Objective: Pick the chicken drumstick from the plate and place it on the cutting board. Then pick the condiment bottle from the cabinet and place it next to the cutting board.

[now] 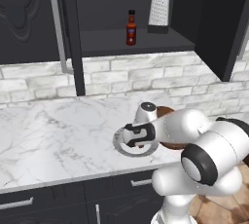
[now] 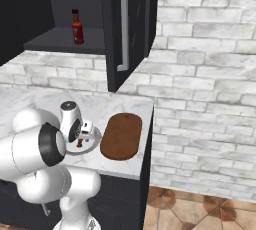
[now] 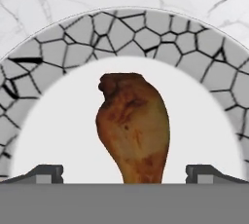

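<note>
Hand view: fingers (image 3: 48,173) spread wide, one each side of the chicken drumstick (image 3: 133,125), not touching it. Drumstick lies mid-frame on the plate (image 3: 146,35); cutting board (image 2: 121,135) just right of the plate in right base view.

Drumstick (image 3: 133,125) mottled orange-brown; plate (image 3: 146,30) white centre, grey crackle rim; cutting board (image 2: 121,135) dark brown; counter (image 1: 53,130) white marble, grey-veined; bottle (image 1: 131,28) red, black cap

Flanking base views — hand view close overhead
</note>
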Robot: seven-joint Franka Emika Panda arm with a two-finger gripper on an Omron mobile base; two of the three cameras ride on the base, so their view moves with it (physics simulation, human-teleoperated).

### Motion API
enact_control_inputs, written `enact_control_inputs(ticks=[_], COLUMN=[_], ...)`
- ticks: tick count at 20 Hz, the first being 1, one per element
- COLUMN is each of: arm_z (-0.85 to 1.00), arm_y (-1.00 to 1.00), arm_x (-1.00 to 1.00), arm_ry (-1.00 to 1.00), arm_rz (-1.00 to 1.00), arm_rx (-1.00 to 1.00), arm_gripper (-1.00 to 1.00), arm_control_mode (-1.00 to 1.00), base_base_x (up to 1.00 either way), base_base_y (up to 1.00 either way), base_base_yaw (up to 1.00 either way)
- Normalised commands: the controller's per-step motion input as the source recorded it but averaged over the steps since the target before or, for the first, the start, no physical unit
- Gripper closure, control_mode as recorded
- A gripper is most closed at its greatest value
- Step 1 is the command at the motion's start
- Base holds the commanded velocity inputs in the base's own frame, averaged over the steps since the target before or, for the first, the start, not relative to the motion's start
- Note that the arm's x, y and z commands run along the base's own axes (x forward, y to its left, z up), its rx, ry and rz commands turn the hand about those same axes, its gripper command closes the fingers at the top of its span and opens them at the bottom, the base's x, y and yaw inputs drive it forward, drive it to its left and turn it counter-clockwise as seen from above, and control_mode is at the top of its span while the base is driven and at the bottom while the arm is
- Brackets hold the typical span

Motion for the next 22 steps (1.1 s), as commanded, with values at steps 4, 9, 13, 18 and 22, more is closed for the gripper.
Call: enact_control_inputs(ticks=[4, 9, 13, 18, 22], arm_z=[-0.13, -0.12, -0.10, -0.04, 0.00], arm_y=[0.05, 0.01, 0.00, 0.00, 0.00], arm_x=[0.11, 0.15, 0.14, 0.05, 0.00], arm_ry=[0.00, 0.00, 0.00, 0.00, 0.00], arm_rz=[0.00, 0.00, 0.00, 0.00, 0.00], arm_rx=[0.00, 0.00, 0.00, 0.00, 0.00], arm_gripper=[-1.00, -1.00, -1.00, 1.00, 1.00], arm_control_mode=[-1.00, -1.00, -1.00, -1.00, -1.00], base_base_x=[0.00, 0.00, 0.00, 0.00, 0.00], base_base_y=[0.00, 0.00, 0.00, 0.00, 0.00], base_base_yaw=[0.00, 0.00, 0.00, 0.00, 0.00])
